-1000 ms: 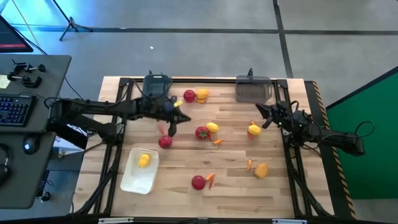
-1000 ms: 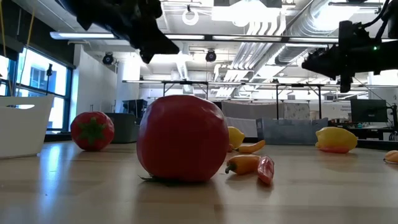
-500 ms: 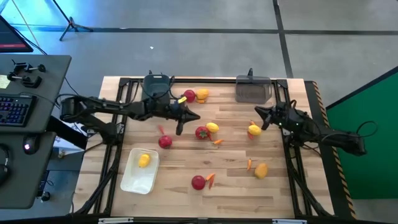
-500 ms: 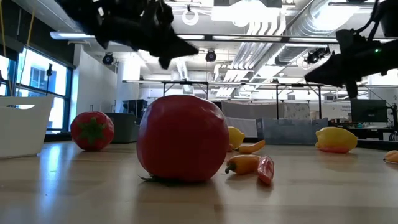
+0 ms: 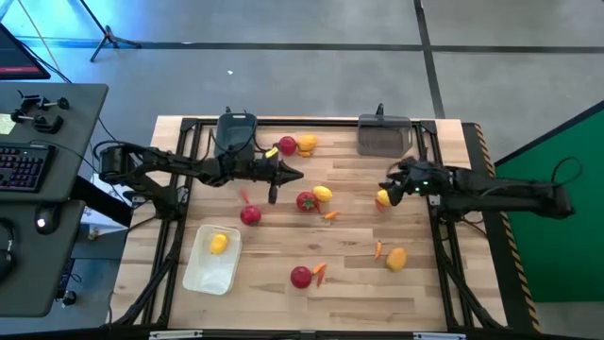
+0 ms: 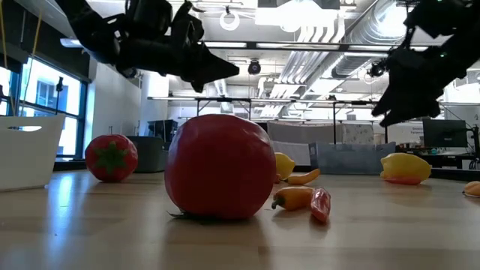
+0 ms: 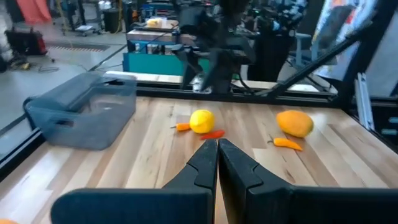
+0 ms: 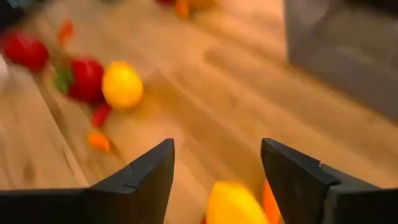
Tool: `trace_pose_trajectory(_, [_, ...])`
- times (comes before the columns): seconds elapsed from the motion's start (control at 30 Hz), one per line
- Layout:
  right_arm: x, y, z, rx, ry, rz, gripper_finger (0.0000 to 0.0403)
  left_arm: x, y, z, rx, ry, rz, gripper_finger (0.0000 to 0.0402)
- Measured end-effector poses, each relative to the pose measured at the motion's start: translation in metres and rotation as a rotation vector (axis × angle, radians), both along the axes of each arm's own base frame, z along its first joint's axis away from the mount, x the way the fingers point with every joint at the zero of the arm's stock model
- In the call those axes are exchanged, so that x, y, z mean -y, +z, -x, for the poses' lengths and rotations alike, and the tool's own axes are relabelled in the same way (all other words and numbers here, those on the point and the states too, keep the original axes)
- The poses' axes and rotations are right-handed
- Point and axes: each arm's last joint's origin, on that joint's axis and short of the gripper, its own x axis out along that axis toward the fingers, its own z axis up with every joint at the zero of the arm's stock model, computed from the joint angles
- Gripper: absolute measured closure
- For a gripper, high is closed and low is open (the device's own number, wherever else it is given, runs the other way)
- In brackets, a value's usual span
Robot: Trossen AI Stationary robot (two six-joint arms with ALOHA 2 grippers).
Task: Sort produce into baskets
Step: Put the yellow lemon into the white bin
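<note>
Produce lies scattered on the wooden table: red tomatoes (image 5: 250, 215) (image 5: 307, 201) (image 5: 300, 276) (image 5: 287, 144), yellow lemons (image 5: 323, 194) (image 5: 396, 258) (image 5: 307, 144) and small orange peppers (image 5: 329, 216) (image 5: 378, 249). My right gripper (image 5: 385, 187) (image 8: 216, 143) is open just above a lemon (image 5: 384, 199) (image 8: 231, 202) at mid right, one finger on either side of it. My left gripper (image 5: 294, 173) (image 7: 217, 142) is shut and empty, held level above the table's middle and pointing right. The baskets are a white tray (image 5: 203, 274) holding a lemon (image 5: 218, 244), a dark bin (image 5: 236, 130) and a smoky grey bin (image 5: 383, 135).
The white tray stands at near left, and the dark and grey bins sit along the far edge. A black frame rims the table. A big tomato (image 6: 220, 166) fills the low view's middle. A desk with a keyboard (image 5: 24, 165) stands off the table's left.
My left gripper has stayed at about the same height, turned a little, and gone toward the table's right. My right gripper has gone down and toward the near edge, onto the lemon at mid right.
</note>
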Motion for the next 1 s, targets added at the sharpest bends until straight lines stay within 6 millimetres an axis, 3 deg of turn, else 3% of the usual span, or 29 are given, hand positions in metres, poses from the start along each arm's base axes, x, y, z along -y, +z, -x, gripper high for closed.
trace_pose_trajectory(0.37, [0.005, 0.001, -0.043, -0.476, 0.129, -0.09, 0.0153, 0.005, -0.003, -0.001, -0.027, -0.016, 0.014, 0.0401])
trace_pose_trajectory(0.57, [0.006, 0.0, -0.068, -0.625, 0.252, -0.058, 0.0153, 0.005, -0.006, 0.0, -0.066, -0.01, 0.037, 0.0401])
trace_pose_trajectory(1.0, [0.016, -0.038, -0.085, -0.837, 0.304, -0.163, 0.0159, -0.005, -0.006, 0.002, -0.059, 0.022, 0.022, 0.0401])
